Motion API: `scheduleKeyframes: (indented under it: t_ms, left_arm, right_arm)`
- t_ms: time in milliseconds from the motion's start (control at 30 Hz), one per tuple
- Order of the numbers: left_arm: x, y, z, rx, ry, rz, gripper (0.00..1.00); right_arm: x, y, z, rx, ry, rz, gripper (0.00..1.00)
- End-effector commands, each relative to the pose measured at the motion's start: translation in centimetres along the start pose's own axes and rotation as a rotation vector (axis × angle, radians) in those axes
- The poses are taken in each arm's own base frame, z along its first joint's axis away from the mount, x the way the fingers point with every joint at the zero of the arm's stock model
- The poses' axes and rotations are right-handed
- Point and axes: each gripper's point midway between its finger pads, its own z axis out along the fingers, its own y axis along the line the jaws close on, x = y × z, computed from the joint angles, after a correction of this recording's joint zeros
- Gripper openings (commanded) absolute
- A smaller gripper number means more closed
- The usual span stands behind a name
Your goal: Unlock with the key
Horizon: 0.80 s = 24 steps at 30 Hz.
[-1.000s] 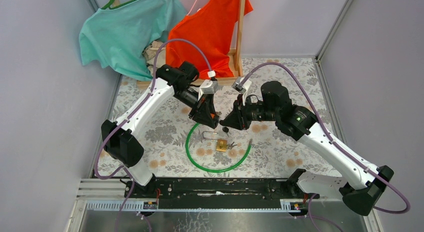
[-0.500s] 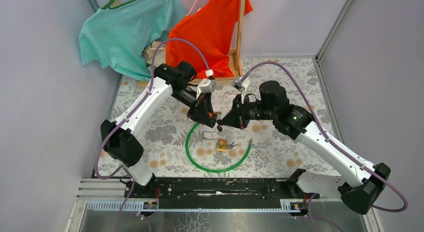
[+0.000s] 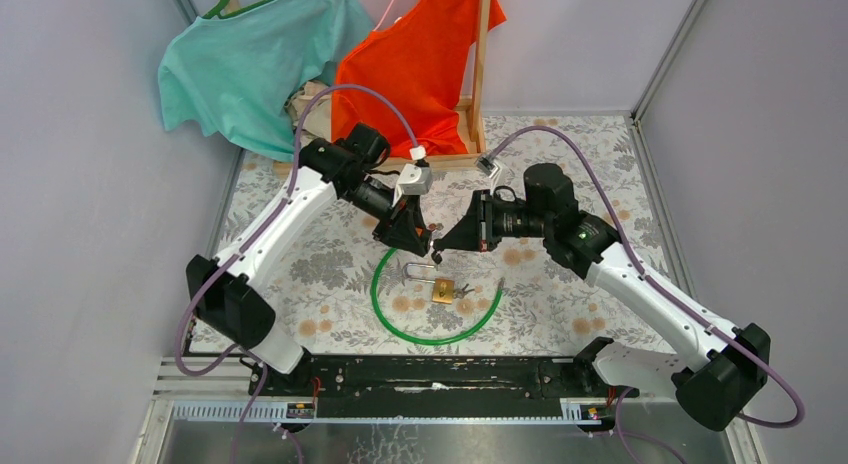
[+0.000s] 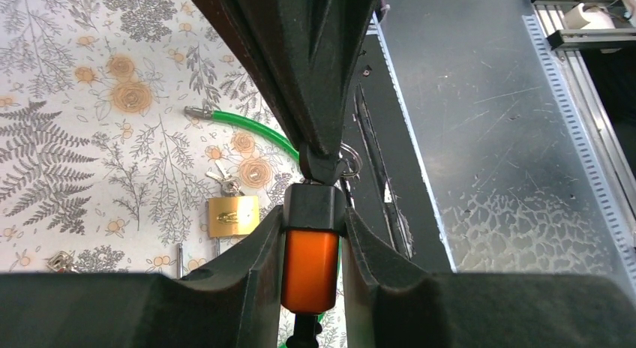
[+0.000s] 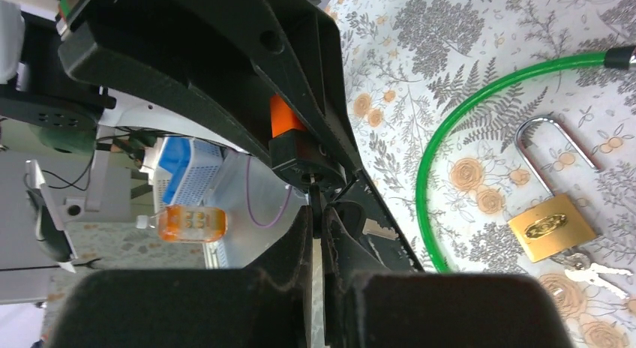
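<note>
Holding the orange and black lock, the left gripper [image 4: 313, 215] squeezes it tight. The right gripper [image 5: 322, 215] pinches the key, its jaws almost closed. The padlock [image 5: 553, 226] lies below both grippers, inside the green cable [image 5: 442, 138] loop.

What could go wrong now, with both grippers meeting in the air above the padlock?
1. The right gripper pinches the key and the left gripper the small orange and black lock in mid-air; uneven pulling could twist it free and drop it.
2. The padlock lies unheld on the table, so it may slide when touched.
</note>
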Motion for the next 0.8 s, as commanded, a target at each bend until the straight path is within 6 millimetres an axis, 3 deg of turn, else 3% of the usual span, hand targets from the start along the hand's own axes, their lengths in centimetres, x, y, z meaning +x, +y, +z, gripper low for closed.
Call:
scheduleKeyframes:
  t_ms: [0, 67, 100, 167, 267, 367, 533, 767]
  left_arm:
    - [-1.2, 1.5, -0.4, -0.115, -0.008, 0.067, 0.01]
    - [-1.4, 1.1, -0.3, -0.101, -0.024, 0.043, 0.01]
    - [-1.7, 0.8, -0.2, -0.082, -0.042, 0.022, 0.0]
    - [-2.0, 0.0, 0.1, -0.027, -0.078, -0.024, 0.0]
    - [-2.7, -1.3, 0.6, 0.073, -0.137, -0.101, 0.01]
    - [-2.8, -1.8, 0.7, 0.128, -0.161, -0.171, 0.02]
    - [-2.1, -2.0, 1.0, 0.175, -0.15, -0.249, 0.04]
    - [-1.6, -2.1, 1.2, 0.182, -0.146, -0.287, 0.05]
  right_arm:
    - [-1.0, 2.6, -0.7, -0.096, -0.016, 0.026, 0.0]
    - [-1.3, 2.6, -1.1, -0.074, -0.025, -0.041, 0.01]
    - [-1.6, 2.4, -1.4, -0.044, -0.036, -0.112, 0.17]
    - [-2.8, 1.9, -2.6, 0.031, -0.102, -0.293, 0.64]
    - [-3.7, 1.9, -4.0, 0.055, -0.212, -0.628, 0.99]
    - [-3.8, 2.2, -4.4, 0.07, -0.279, -0.936, 1.0]
    - [-2.1, 1.9, -3.0, 0.078, -0.192, -1.344, 1.0]
    - [-2.0, 1.9, -1.5, 0.134, -0.088, -1.581, 1.0]
